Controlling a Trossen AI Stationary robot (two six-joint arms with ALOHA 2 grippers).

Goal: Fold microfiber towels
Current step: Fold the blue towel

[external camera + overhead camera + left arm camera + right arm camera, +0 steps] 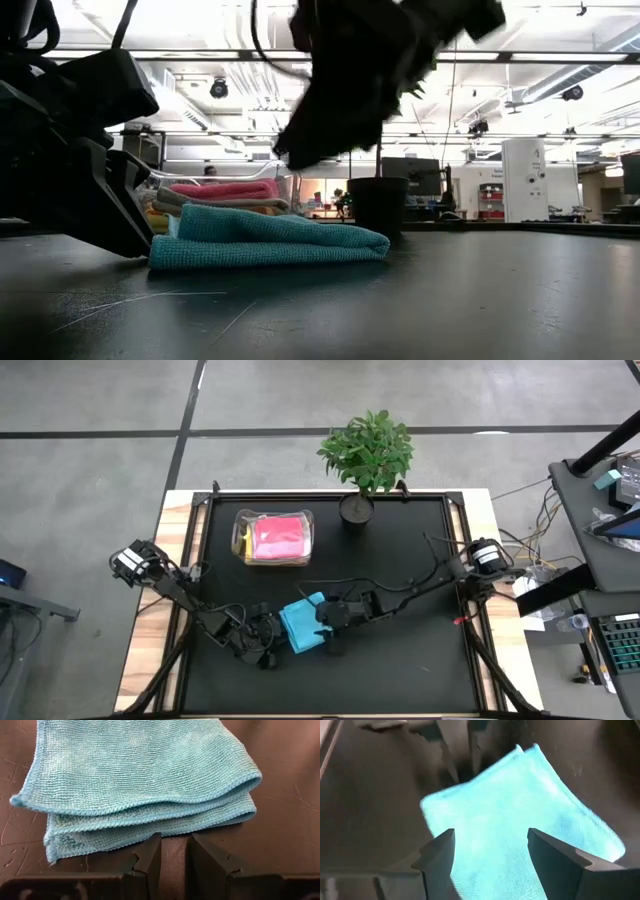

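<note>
Right tool (pixel 490 857) spread above teal towel (pixel 520 820) | left tool (pixel 174 857) at folded edge

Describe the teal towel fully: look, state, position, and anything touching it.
The teal towel is a knitted-looking microfiber cloth with stitched edges, folded into several stacked layers and lying flat on the dark table, near its front. The left gripper sits at its edge, fingers narrowly apart, gripping nothing. The right gripper hangs open above it, apparently clear of it.

teal towel (pixel 300 626) part under right gripper (pixel 325 622) | low view: gripper blurred
</note>
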